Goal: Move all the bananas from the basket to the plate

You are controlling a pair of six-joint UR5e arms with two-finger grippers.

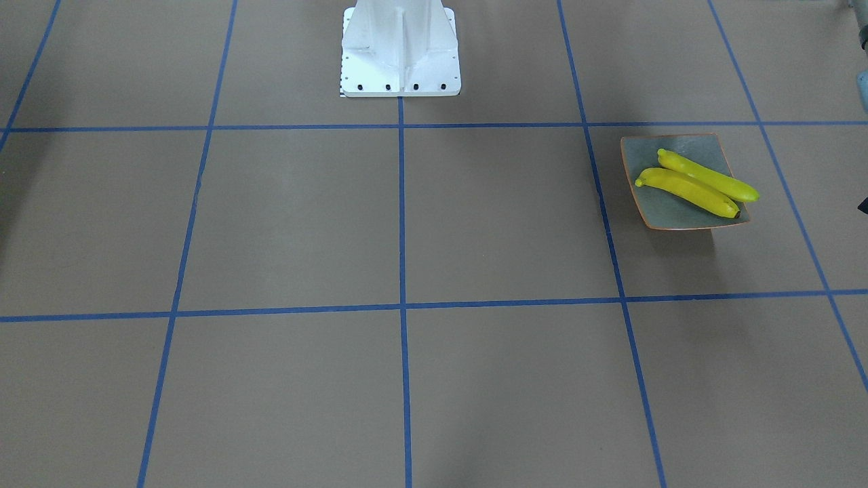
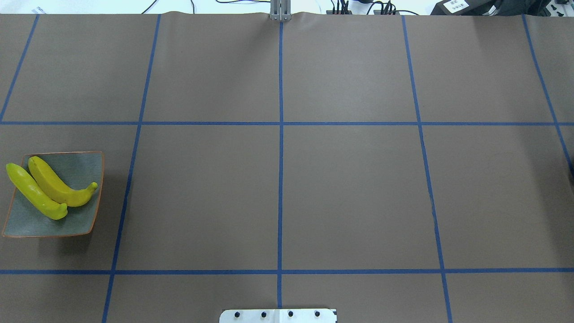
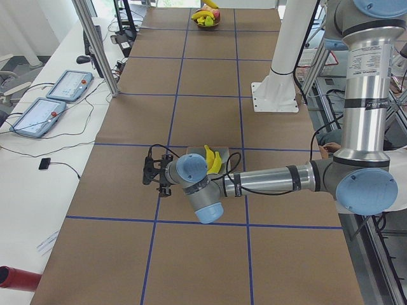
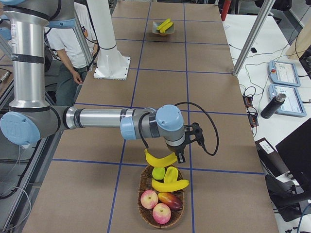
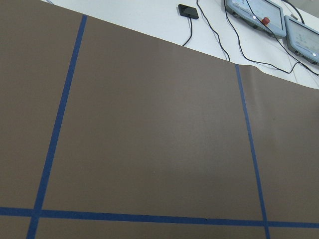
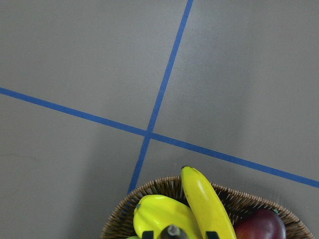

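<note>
The grey-blue plate (image 2: pixel 83 163) with the orange rim holds two yellow bananas (image 2: pixel 54 186), side by side; it also shows in the front view (image 1: pixel 647 152). My left gripper (image 3: pixel 154 173) hovers just beyond the plate, and it is open. My right gripper (image 4: pixel 181 156) is shut on one end of a banana (image 4: pixel 159 159) and holds it just above the wicker basket (image 4: pixel 144 206). Another banana (image 4: pixel 170 185) lies in the basket. In the right wrist view my fingertips (image 6: pixel 147 234) sit over the fruit in the basket beside a banana (image 6: pixel 204 204).
The basket also holds red apples (image 4: pixel 149 198), a mango (image 4: pixel 170 199) and a green fruit (image 4: pixel 158 173). The white robot base (image 1: pixel 400 51) stands at the table's long edge. Metal posts (image 4: pixel 252 34), tablets (image 4: pixel 284 73) and a bottle (image 4: pixel 272 106) are on the operators' side. A person (image 4: pixel 65 53) stands behind the robot.
</note>
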